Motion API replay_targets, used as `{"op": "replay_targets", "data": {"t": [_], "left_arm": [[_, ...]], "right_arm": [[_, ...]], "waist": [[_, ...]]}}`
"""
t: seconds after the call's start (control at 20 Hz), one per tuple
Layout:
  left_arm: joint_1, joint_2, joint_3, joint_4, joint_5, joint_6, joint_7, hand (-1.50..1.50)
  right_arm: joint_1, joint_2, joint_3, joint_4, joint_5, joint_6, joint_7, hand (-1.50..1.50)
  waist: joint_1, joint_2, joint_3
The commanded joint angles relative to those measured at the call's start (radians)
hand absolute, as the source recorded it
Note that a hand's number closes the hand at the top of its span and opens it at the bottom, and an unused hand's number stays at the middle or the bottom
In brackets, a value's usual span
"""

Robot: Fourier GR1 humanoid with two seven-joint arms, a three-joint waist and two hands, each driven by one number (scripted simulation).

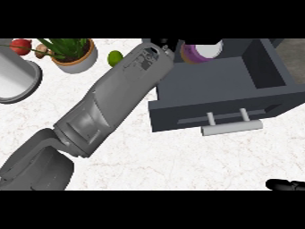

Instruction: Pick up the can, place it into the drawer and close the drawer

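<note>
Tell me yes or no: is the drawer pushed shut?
No. The drawer stands pulled out, its grey inside showing behind the front panel and handle.

One view only, from the robot's head. It looks steeply down, close over the white worktop. The open drawer sits far right.

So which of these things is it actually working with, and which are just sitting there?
Working with: can, purple, at the left hand by the drawer's back; drawer, open.

Just sitting there: potted plant, lime, grey cylinder, red thing, right hand at the lower right edge.
</note>
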Motion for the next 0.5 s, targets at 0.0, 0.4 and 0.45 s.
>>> {"op": "replay_targets", "data": {"t": [0.0,0.4,0.45], "left_arm": [[0.005,0.0,-0.047,-0.007,0.025,0.043,0.04,-1.5],[0.008,0.0,-0.044,0.032,0.058,0.077,-0.026,-1.5],[0.044,0.0,-0.062,0.006,0.073,0.077,-0.022,-1.5]], "right_arm": [[0.056,0.008,0.007,-0.045,-0.002,0.016,-0.007,-1.5],[0.014,0.008,0.021,0.015,0.039,0.005,-0.04,-1.5],[0.012,0.002,0.027,-0.017,0.016,0.009,0.01,-1.5]], "waist": [[-0.023,-0.005,0.0],[-0.003,0.003,0.0],[-0.007,0.0,-0.001]]}}
